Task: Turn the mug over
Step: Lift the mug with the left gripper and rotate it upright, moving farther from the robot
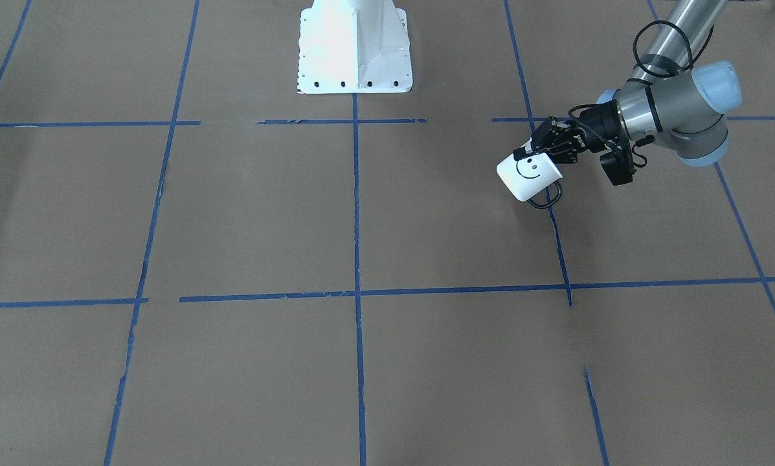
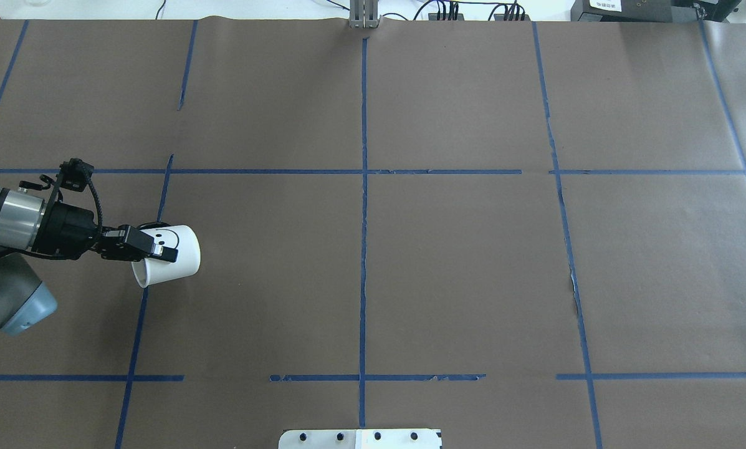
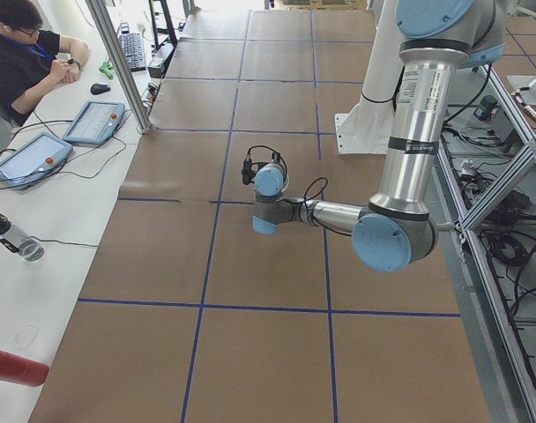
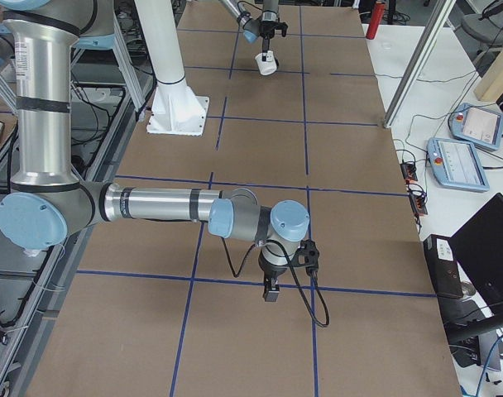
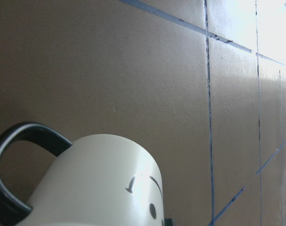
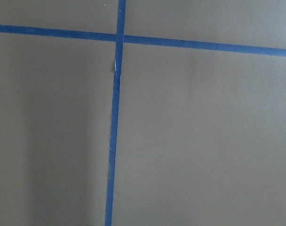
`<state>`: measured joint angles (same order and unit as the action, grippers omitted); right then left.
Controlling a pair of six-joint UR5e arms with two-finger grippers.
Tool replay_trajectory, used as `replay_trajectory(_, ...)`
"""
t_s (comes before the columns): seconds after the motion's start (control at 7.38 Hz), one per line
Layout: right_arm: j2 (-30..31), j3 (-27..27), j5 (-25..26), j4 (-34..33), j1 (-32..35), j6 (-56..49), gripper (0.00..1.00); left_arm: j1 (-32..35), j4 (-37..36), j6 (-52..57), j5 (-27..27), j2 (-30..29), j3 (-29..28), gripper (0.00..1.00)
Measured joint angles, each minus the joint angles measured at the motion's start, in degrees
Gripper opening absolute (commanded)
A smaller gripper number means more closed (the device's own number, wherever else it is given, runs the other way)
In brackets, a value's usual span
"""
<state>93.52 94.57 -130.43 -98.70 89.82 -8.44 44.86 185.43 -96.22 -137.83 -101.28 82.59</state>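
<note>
The white mug (image 1: 529, 176) with the black smiley face and black loop handle (image 1: 548, 197) is tilted almost onto its side, its base pointing away from the arm. My left gripper (image 1: 533, 150) is shut on the mug's wall at the rim. In the overhead view the mug (image 2: 174, 252) hangs at the left gripper (image 2: 159, 252), over the left part of the table. The left wrist view shows the mug (image 5: 100, 183) close up. My right gripper (image 4: 270, 289) shows only in the exterior right view, pointing down low over the paper; I cannot tell whether it is open or shut.
Brown paper with blue tape lines (image 2: 364, 187) covers the table. The white robot base (image 1: 355, 52) stands at the robot's edge. An operator (image 3: 26, 57) sits at a side desk with tablets (image 3: 93, 121).
</note>
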Motion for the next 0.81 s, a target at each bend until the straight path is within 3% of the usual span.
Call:
replay_trajectory(0.27, 0.0, 0.0, 0.0, 0.0, 0.0, 0.0, 1.00, -0.2, -11.6, -3.0, -1.7, -3.8, 2.4, 0.00)
replay_trajectory(0.81, 0.0, 0.0, 0.0, 0.0, 0.0, 0.0, 1.00, -4.2, -51.0, -3.7, -1.4, -17.1, 8.2, 0.00)
